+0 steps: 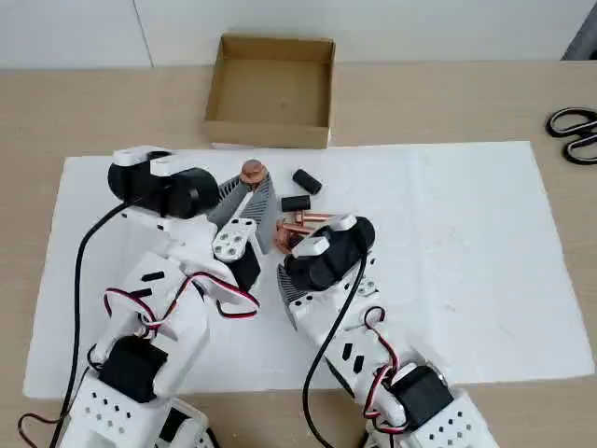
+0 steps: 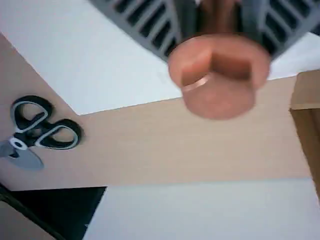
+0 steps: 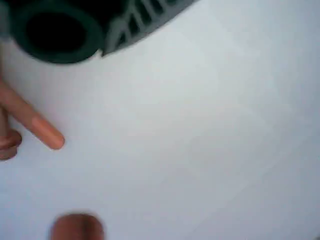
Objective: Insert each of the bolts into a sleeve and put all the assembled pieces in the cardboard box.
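left gripper (image 1: 252,184) clamped on copper bolt (image 2: 217,75); right gripper (image 3: 142,20) beside black sleeve (image 3: 52,32), grip unclear

Scissors and sheet on a table
1 pair of black-handled scissors (image 1: 574,133) lies on the wooden table (image 1: 93,103), beside the white sheet (image 1: 466,261).

I see a matt, copper-coloured bolt (image 2: 219,75) in my left claw (image 1: 250,184) (plastic, by its look); beneath the claw, a smooth white sheet (image 1: 466,243).

Copper bolt (image 1: 253,172), black sleeves (image 1: 307,181), brown cardboard box (image 1: 266,133), white sheet (image 1: 448,233), black-handled scissors (image 2: 35,132).
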